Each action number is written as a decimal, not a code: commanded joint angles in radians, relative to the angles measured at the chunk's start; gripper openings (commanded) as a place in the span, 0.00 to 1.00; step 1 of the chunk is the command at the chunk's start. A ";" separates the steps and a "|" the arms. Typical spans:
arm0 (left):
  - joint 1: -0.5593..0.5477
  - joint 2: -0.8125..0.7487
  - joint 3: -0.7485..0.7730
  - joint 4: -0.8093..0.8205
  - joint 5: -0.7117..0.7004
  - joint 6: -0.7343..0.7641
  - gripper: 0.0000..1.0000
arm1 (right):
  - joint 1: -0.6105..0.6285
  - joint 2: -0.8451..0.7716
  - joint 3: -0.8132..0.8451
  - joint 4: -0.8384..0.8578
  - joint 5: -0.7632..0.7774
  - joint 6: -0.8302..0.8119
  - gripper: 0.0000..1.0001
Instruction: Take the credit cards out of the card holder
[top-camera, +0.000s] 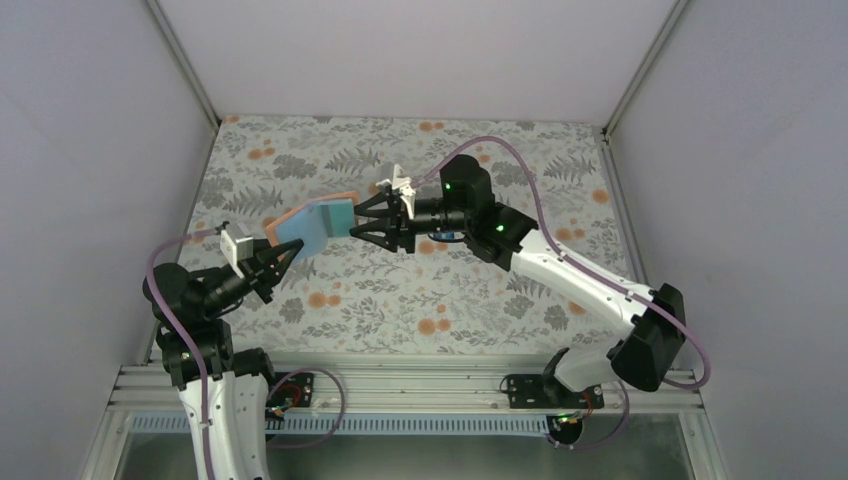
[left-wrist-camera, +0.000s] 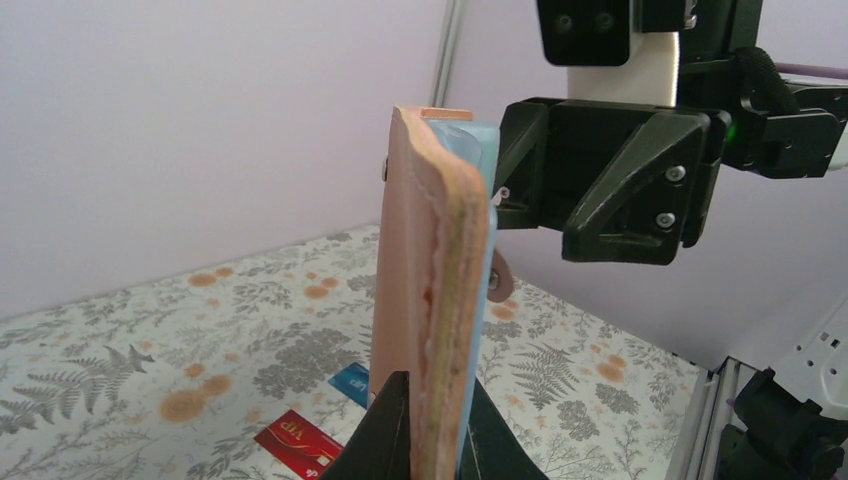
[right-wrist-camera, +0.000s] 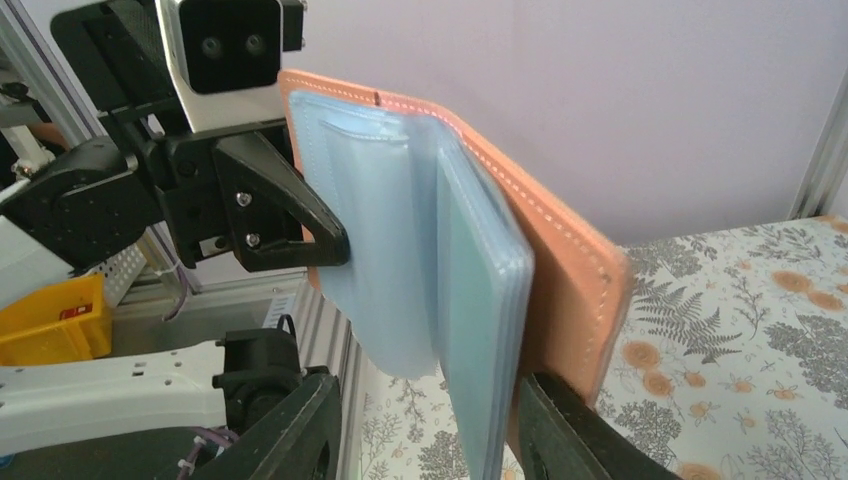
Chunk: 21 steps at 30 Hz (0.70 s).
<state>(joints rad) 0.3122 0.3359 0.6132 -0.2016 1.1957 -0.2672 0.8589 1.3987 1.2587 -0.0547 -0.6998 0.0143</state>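
Observation:
My left gripper (top-camera: 288, 250) (left-wrist-camera: 440, 385) is shut on one end of the card holder (top-camera: 312, 226) (left-wrist-camera: 430, 260) and holds it upright above the table. The holder is orange-brown outside, and its light blue sleeves (right-wrist-camera: 400, 250) fan open. A teal green card (right-wrist-camera: 478, 300) (top-camera: 340, 215) seems to sit in the outer sleeve. My right gripper (top-camera: 355, 222) (right-wrist-camera: 428, 385) straddles the holder's free end. One finger (right-wrist-camera: 570, 430) is against the cover and the other finger (right-wrist-camera: 290, 430) stands apart from the sleeves. A red card (left-wrist-camera: 295, 440) and a blue card (left-wrist-camera: 352, 382) lie on the table below.
The floral tablecloth (top-camera: 420, 290) covers the table between the white side walls and back wall. A yellow bin (right-wrist-camera: 50, 320) sits off the table by the left arm's base. The metal frame rail (top-camera: 400, 385) runs along the near edge.

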 joint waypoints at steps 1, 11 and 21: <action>0.008 -0.010 -0.005 0.034 -0.006 -0.003 0.02 | 0.009 0.024 0.042 -0.020 -0.031 -0.021 0.45; 0.008 -0.011 -0.014 0.030 -0.006 -0.004 0.02 | 0.022 0.063 0.069 -0.032 -0.078 -0.016 0.10; 0.008 -0.010 -0.008 0.019 -0.001 0.008 0.02 | 0.089 0.081 0.090 -0.023 -0.003 -0.018 0.24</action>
<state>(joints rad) 0.3141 0.3355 0.6048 -0.1982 1.1881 -0.2665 0.9165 1.4780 1.3121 -0.0948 -0.7433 -0.0059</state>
